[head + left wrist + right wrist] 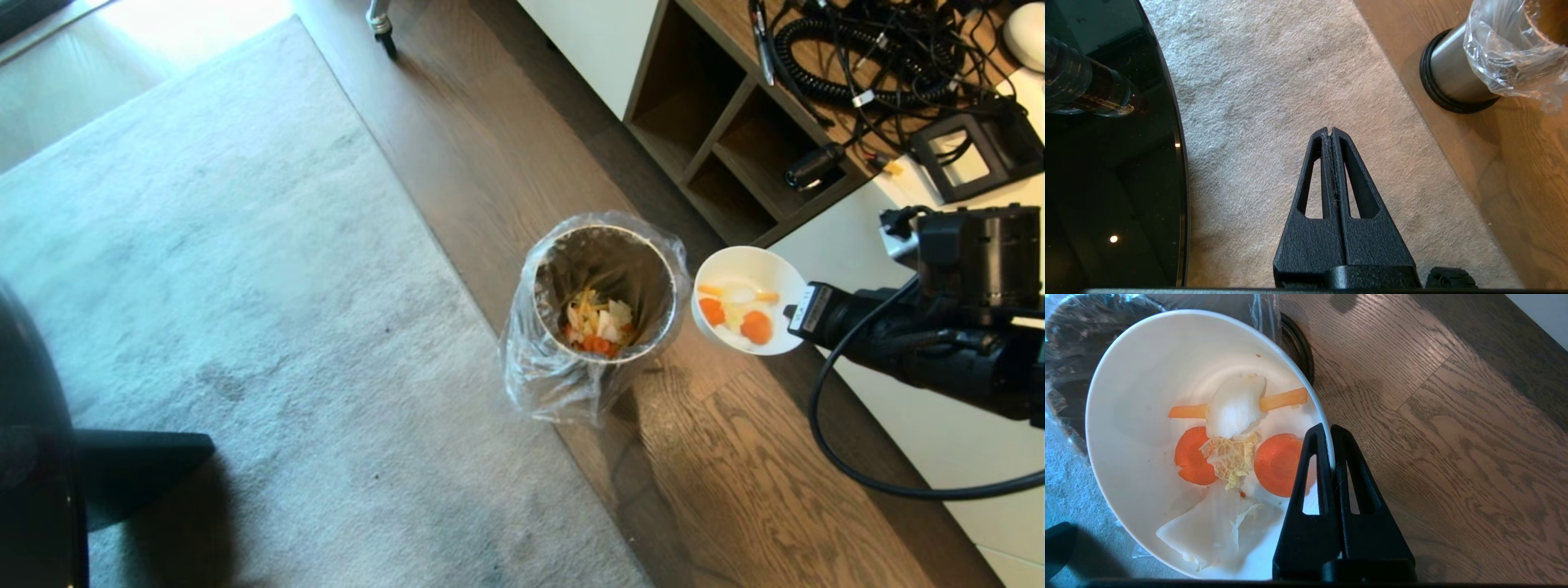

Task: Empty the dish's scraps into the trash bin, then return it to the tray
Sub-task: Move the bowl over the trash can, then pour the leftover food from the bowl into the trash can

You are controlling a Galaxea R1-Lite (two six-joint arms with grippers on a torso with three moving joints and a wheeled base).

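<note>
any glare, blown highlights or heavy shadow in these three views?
Head view: sunlight blows out the floor top left; the bin throws a shadow across the wood. Left wrist view: a dark glossy surface mirrors a lamp spot; the bag glints. Right wrist view: evenly lit, the bowl bright but not clipped, soft shadows on the floor.

A home-like living room used as a test space: wood plank floor (735, 457), grey carpet (204, 269), a wooden cubby shelf (718, 131) piled with tangled black cables (865, 57), and a glossy black tabletop (1106, 171).
</note>
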